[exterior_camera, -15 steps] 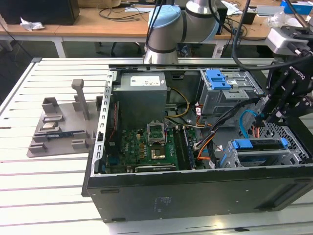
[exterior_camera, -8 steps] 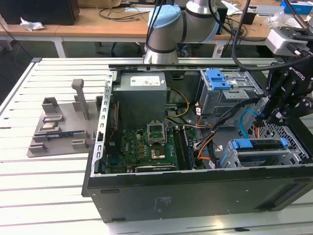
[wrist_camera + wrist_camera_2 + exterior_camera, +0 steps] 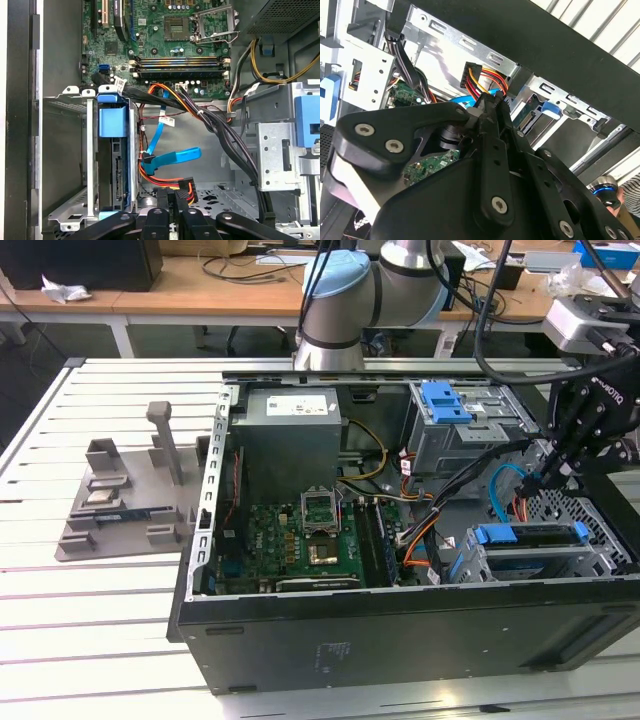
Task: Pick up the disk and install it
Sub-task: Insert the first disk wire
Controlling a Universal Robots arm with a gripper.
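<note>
The disk (image 3: 530,540) lies in the lower drive cage at the exterior view's right end of the open computer case (image 3: 330,640), framed by its blue carrier bracket. The first wrist view shows the disk (image 3: 118,175) edge-on inside that cage, under a blue bracket tab (image 3: 112,122). My gripper (image 3: 540,482) hangs inside the case just above and behind the cage, apart from the disk. Its fingers are closed on a cable. In the first wrist view the gripper (image 3: 173,196) tips sit beside a red-and-orange cable plug (image 3: 187,189). The second wrist view has the gripper (image 3: 487,102) close to the same wires.
A blue flat cable (image 3: 172,157) and black cable bundles (image 3: 215,125) cross the space near the fingers. An upper drive bay with a blue latch (image 3: 445,400), the grey power supply (image 3: 290,440) and the motherboard (image 3: 300,540) occupy the case. A grey fixture rack (image 3: 120,500) stands on the white slatted table.
</note>
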